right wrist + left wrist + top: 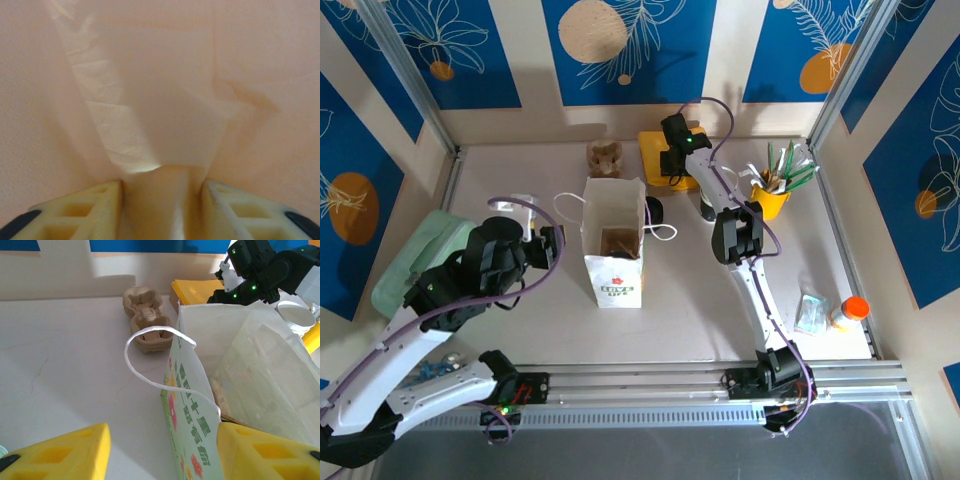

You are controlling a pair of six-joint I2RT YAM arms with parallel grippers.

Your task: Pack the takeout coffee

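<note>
Right pincer (161,192) is closing on a fold of peach paper (150,110) at the far yellow stack (650,145). Left pincer (161,432) is released beside the paper bag (200,405). The takeout coffee (708,207) is seen on the tabletop (520,330), right of the bag; packing is judged not yet done.

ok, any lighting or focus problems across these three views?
Top external: even light, sharp; frame posts splay, wide-angle. Left wrist: hard shadow on the back wall, backlit paper bag glows, left gripper fingers soft. Right wrist: orange cast, low contrast, creased paper too close, soft.
</note>
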